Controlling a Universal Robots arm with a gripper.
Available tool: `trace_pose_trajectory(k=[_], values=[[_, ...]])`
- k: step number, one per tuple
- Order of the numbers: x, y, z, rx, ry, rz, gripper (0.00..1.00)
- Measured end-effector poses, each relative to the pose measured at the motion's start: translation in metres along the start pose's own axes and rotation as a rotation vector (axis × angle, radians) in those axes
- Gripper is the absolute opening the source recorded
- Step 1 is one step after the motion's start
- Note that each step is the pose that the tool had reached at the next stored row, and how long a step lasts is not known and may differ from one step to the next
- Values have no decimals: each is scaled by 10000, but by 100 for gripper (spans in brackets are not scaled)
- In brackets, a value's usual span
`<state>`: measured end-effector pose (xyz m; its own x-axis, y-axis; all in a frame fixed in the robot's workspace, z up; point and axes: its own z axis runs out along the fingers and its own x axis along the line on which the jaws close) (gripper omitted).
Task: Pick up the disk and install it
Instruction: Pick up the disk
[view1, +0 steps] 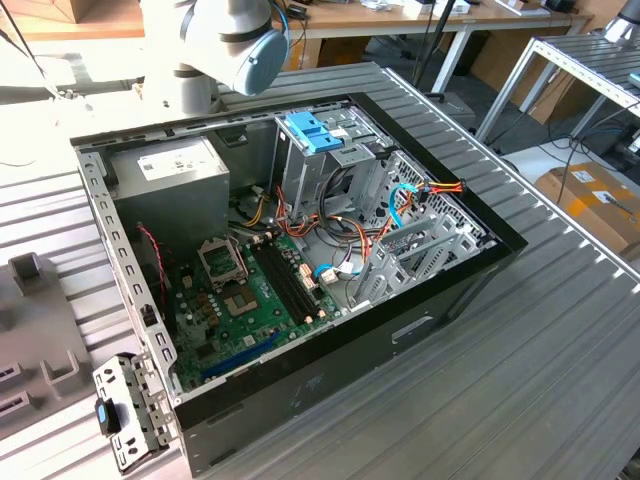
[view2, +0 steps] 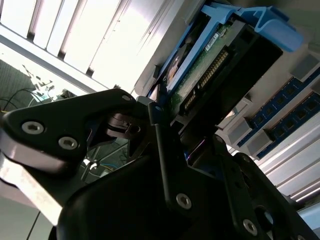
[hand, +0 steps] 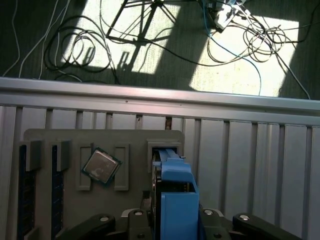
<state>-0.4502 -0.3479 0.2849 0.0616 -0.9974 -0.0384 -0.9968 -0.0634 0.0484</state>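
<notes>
disk (hand: 177, 200): flat dark drive, glossy blue plastic rails, upright
gripper (hand: 170, 222): black metal jaws clamped on disk's sides

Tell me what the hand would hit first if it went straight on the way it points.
The disk, standing on edge directly ahead of the hand in a slot of the grey tray. How close they are is unclear; past it lies the tray itself.

On the table (view1: 560, 380) sits the computer case (view1: 450, 300), with the power supply (view1: 170, 185) inside it at the exterior view's left. In the first wrist view the disk (hand: 175, 195) seemingly stands in a slot of the tray (hand: 65, 137), beside the processor chip (hand: 101, 166)
</notes>
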Motion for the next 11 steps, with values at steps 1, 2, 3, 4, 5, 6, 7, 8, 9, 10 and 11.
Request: trace_pose_trajectory(k=[1,2,3,4,5,6,7,8,9,10,11], values=[[0,0,-11,-3,-2,0,37],[0,1,-19,-2,-10,-1,37],[0,1,-24,-2,-17,-1,37],[0,1,-28,0,-35,-3,37],[-1,1,-32,1,-52,-3,37],[-1,2,-38,1,-67,-4,37],[-1,2,-44,3,-87,-5,37],[-1,2,-49,3,-99,-6,37],[-2,2,-55,3,-112,-6,37],[-2,3,-70,5,-136,-8,37],[-2,3,-78,5,-142,-8,37]])
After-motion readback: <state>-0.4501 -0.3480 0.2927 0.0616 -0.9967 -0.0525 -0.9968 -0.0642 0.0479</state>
